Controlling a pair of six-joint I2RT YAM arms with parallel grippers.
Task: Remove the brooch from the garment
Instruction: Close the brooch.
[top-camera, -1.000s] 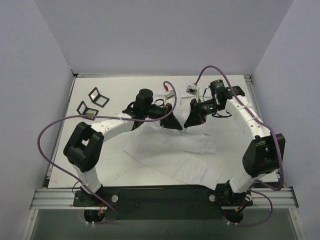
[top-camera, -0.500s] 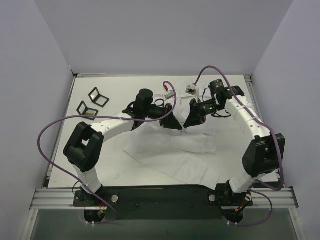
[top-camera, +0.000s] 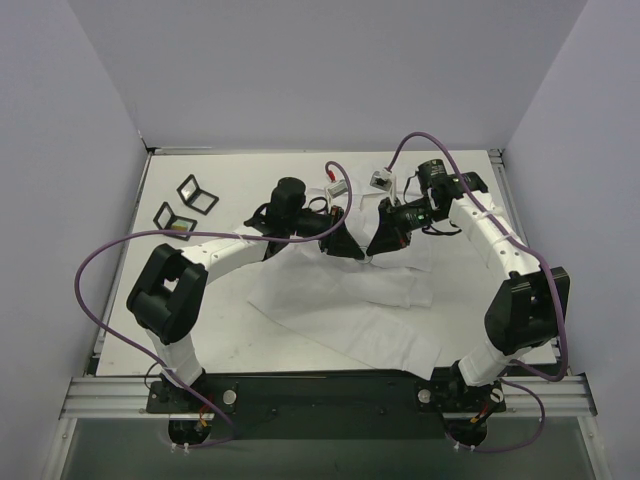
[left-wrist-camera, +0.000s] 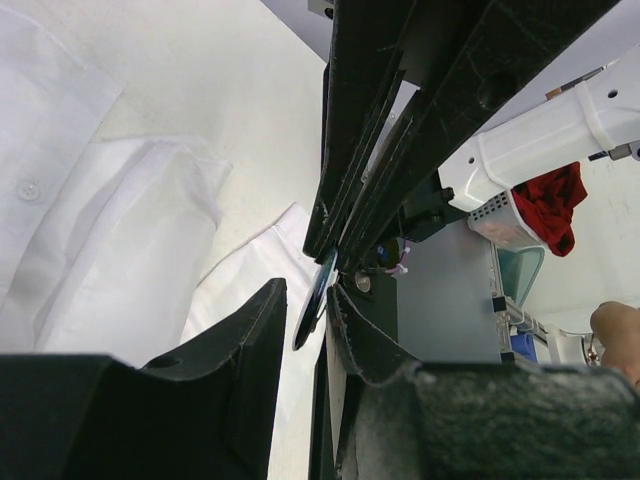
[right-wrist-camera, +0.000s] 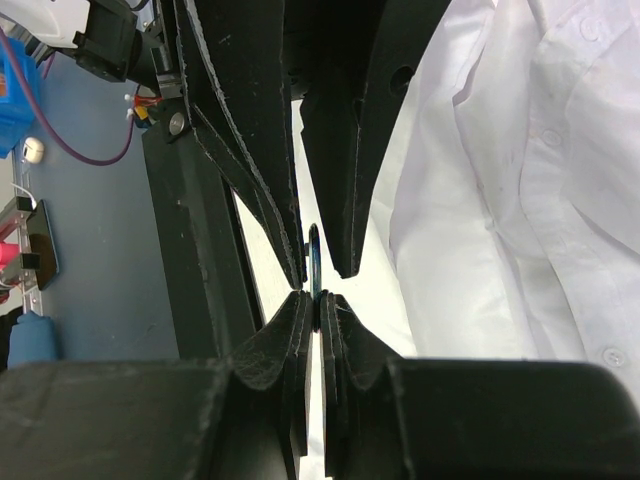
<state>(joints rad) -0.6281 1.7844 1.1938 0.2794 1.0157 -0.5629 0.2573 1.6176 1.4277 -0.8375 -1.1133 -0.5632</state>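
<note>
The white garment (top-camera: 340, 300) lies spread and rumpled on the table, its button placket showing in the right wrist view (right-wrist-camera: 520, 200). Both grippers meet tip to tip above it. The brooch (right-wrist-camera: 314, 255) is a thin dark blue disc seen edge-on. My right gripper (right-wrist-camera: 318, 297) is shut on its lower edge. My left gripper (left-wrist-camera: 305, 290) stands open around the brooch (left-wrist-camera: 318, 295), with a gap on one side of the disc. In the top view the left gripper (top-camera: 350, 248) and right gripper (top-camera: 378, 248) face each other, and the brooch shows as a small round outline between their tips.
Two small black folding frames (top-camera: 197, 193) (top-camera: 175, 217) lie on the table at the back left. Two small white cameras are mounted on the grippers. Purple cables loop over both arms. Grey walls close in the table (top-camera: 200, 300) on three sides.
The left jaws have spread slightly around the brooch. Both arms otherwise stay where they were, tip to tip over the garment.
</note>
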